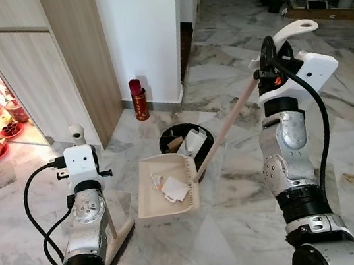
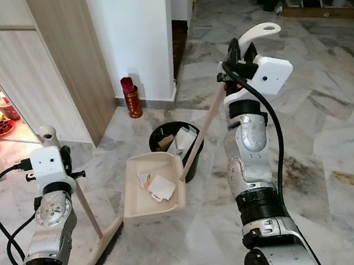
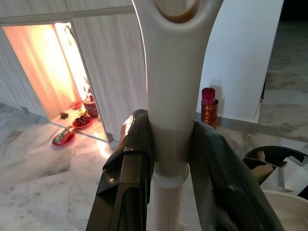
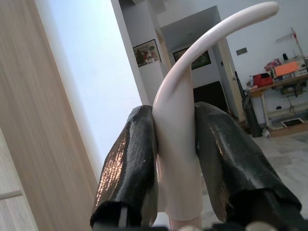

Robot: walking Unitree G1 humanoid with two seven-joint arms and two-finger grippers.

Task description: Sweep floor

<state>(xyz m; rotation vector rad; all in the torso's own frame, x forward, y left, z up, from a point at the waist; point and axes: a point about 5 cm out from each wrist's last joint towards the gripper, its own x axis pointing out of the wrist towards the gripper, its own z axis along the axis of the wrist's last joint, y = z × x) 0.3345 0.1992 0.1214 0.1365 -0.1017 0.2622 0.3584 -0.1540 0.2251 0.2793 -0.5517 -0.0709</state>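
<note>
A cream dustpan (image 1: 166, 187) holding scraps of paper hangs tilted beside a black bin (image 1: 185, 142) on the marble floor. Its long handle (image 1: 229, 121) slants up to my right gripper (image 4: 174, 144), which is shut on the white handle top (image 4: 192, 72). My left gripper (image 3: 171, 154) is shut on the cream broom handle (image 3: 171, 86). The broom's brush head (image 2: 104, 250) rests on the floor beside my left arm. The black bin contains paper and cardboard.
A red cylinder (image 1: 138, 100) stands against the white wall corner. A wooden cabinet (image 1: 78, 54) is at the left, with red dishes (image 1: 3, 132) on the lit floor beyond it. Open marble floor stretches to the right and far back, where furniture stands.
</note>
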